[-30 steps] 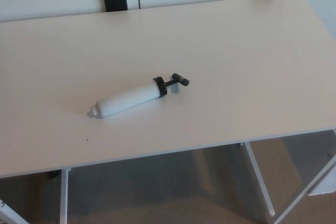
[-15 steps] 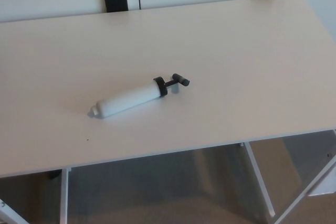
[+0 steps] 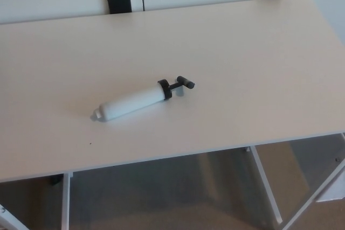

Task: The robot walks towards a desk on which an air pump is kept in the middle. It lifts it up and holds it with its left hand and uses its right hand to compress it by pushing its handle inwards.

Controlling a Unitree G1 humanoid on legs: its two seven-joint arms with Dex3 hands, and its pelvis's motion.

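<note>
A white air pump [image 3: 133, 102] lies flat near the middle of the pale desk [image 3: 242, 52]. Its nozzle end points to the lower left. Its black collar and short rod lead to a black T-handle [image 3: 185, 83] at the upper right, pulled out a little from the barrel. Neither of my hands shows in the head view.
The desk's front edge [image 3: 161, 158] runs across the lower part of the picture, with white frame legs [image 3: 265, 187] and the floor below it. Two black brackets [image 3: 118, 0] sit at the desk's far edge against a white wall.
</note>
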